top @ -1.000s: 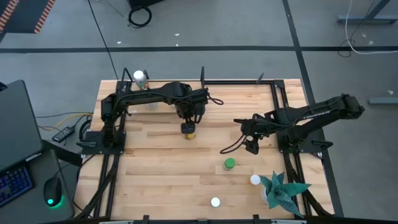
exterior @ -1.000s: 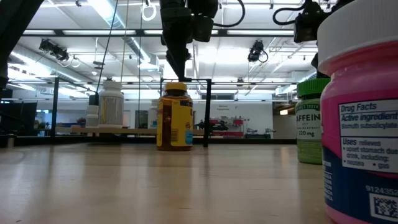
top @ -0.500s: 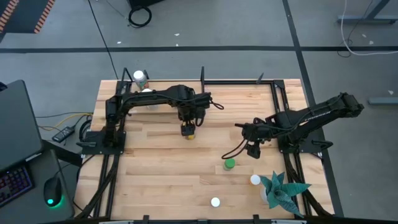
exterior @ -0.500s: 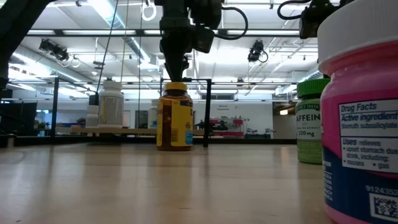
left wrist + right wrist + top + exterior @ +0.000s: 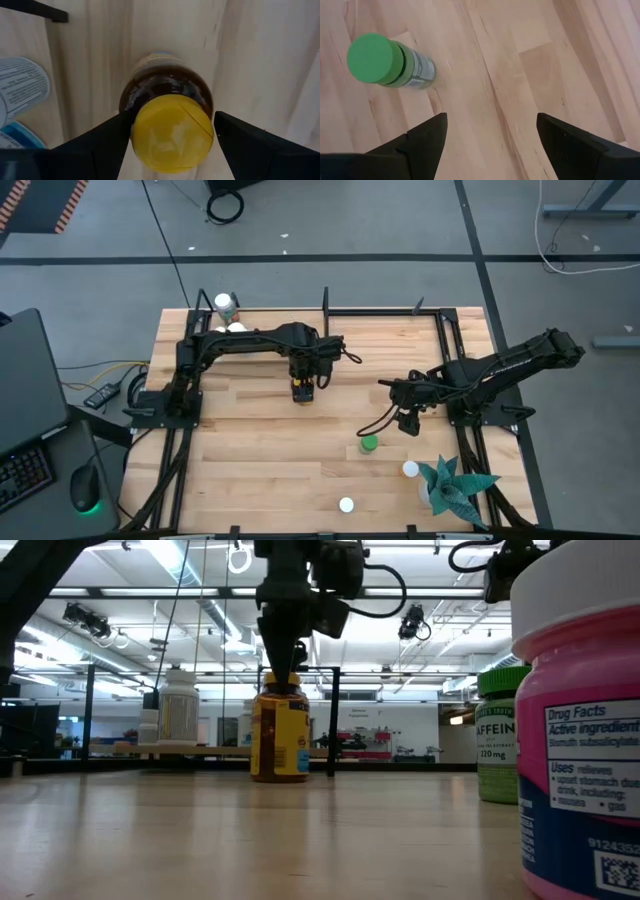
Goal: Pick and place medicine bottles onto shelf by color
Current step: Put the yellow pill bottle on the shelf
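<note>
An amber bottle with a yellow cap [image 5: 172, 131] stands upright on the table's middle [image 5: 303, 390] [image 5: 280, 735]. My left gripper [image 5: 172, 142] [image 5: 281, 668] is open and points down over it, with one finger on each side of the cap. A green-capped bottle [image 5: 369, 444] [image 5: 376, 58] stands toward the near right. My right gripper [image 5: 405, 420] hovers open just beyond it and touches nothing. The shelf [image 5: 200, 330] at the far left carries white bottles [image 5: 224, 303]. My left gripper straddles the amber bottle's yellow cap [image 5: 150, 125] from above, pointing down. One finger [image 5: 107, 137] lies right along the cap's edge, and I cannot tell whether it touches. The other finger [image 5: 240, 135] shows a narrow gap. The bottle stands upright on the table.
Two white-capped bottles [image 5: 410, 469] [image 5: 346, 504] stand near the front edge beside the teal spiky plant [image 5: 455, 485]. A pink bottle [image 5: 580, 740] fills the low view's right side. Black frame posts [image 5: 325, 300] line the far edge.
My left gripper has come down over the amber bottle until its open fingers flank the yellow cap; the bottle has stayed in place. My right gripper has edged slightly toward the green-capped bottle.
</note>
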Controlling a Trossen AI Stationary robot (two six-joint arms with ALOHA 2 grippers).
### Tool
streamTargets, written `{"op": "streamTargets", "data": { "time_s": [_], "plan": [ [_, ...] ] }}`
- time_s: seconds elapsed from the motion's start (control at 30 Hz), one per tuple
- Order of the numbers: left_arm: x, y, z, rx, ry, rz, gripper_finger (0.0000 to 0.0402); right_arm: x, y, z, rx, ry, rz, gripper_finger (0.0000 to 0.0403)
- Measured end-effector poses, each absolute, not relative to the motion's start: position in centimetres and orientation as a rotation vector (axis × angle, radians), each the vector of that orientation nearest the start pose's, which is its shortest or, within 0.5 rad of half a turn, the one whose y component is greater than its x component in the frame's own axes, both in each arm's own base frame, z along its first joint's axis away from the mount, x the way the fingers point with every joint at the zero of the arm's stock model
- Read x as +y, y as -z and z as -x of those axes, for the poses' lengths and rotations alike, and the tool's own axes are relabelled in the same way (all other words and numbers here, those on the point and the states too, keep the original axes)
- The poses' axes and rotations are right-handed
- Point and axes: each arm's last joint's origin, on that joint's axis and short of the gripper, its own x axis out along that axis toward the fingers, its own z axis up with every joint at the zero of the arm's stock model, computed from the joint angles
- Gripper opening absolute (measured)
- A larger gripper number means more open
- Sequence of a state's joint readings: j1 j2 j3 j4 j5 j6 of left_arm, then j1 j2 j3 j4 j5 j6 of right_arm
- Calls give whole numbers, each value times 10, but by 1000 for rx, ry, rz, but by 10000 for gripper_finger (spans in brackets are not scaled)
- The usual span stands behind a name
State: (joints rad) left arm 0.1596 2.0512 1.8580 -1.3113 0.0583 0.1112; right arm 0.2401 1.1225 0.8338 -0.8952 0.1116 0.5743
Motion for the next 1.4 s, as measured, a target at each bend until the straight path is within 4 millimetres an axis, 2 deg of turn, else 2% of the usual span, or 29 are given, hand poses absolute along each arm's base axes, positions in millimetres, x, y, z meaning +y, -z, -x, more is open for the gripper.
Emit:
{"op": "streamTargets", "data": {
  "time_s": [0.13, 0.3, 0.5, 0.73, 0.9, 1.13, 1.4],
  "plan": [
    [62, -252, -394, 1527, -27, 44, 271, 43, -239, -188, 1161, 224, -297, 313],
    [62, -252, -393, 1541, -36, 30, 218, 43, -239, -188, 1166, 226, -296, 313],
    [60, -260, -389, 1574, -38, 41, 218, 43, -239, -188, 1169, 227, -294, 313],
    [66, -315, -374, 1539, -81, 51, 218, 42, -239, -188, 1162, 239, -280, 313],
    [81, -361, -363, 1364, -162, 47, 218, 42, -239, -188, 1162, 239, -279, 313],
    [103, -388, -343, 1279, -230, 73, 218, 43, -239, -188, 1163, 229, -268, 313],
    [137, -404, -316, 1245, -333, 62, 218, 43, -239, -188, 1164, 228, -266, 313]
  ]
}}
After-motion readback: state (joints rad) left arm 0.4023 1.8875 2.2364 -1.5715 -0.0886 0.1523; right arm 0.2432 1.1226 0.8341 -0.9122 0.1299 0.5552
